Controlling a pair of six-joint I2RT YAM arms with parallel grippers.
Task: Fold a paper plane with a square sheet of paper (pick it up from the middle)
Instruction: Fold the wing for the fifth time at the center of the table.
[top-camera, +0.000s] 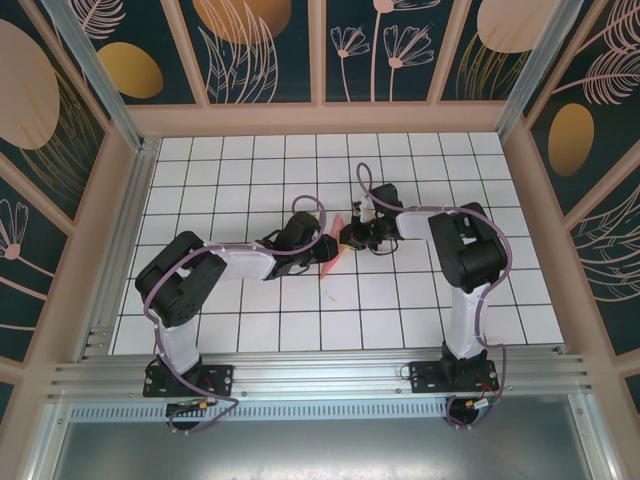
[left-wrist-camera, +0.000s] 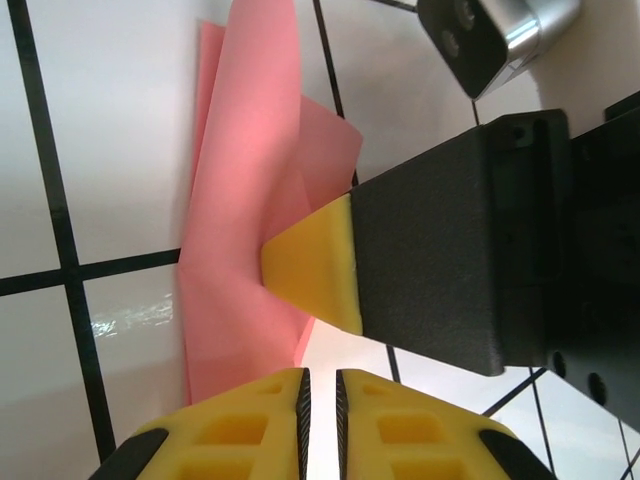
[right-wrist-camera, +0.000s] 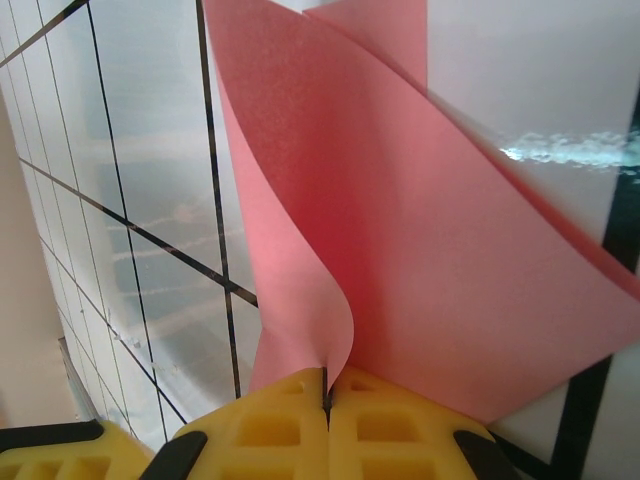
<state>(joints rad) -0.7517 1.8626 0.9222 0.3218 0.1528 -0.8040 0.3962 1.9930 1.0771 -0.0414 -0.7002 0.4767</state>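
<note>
Over the middle squares of the white tiled table, the square sheet of paper is already partly folded. Its salmon-pink layers overlap into a narrower shape, but it is no dart yet. One layer bows outward in a soft curve while the one behind it lies flatter, so the fold does not look pressed down. Whether the sheet's far end rests on the tiles I cannot tell.

At the sheet's near edge, the right gripper is clamped on the paper, with both layers running down into the seam between its yellow pads. On the sheet's other side, just beside it, the left gripper has its pads almost together, with a thin slit between them. No paper shows in that slit, and I cannot tell whether it has any hold.

The weak point, in my judgement, is that single pinch. If the arms draw apart, paper this thin could tear at the clamp or slide out of it. If the bowed layer is pressed as it stands, the crease could land off line and skew every later fold. The grippers sit so close across the sheet that a careless move could also knock them together or crumple the paper.
</note>
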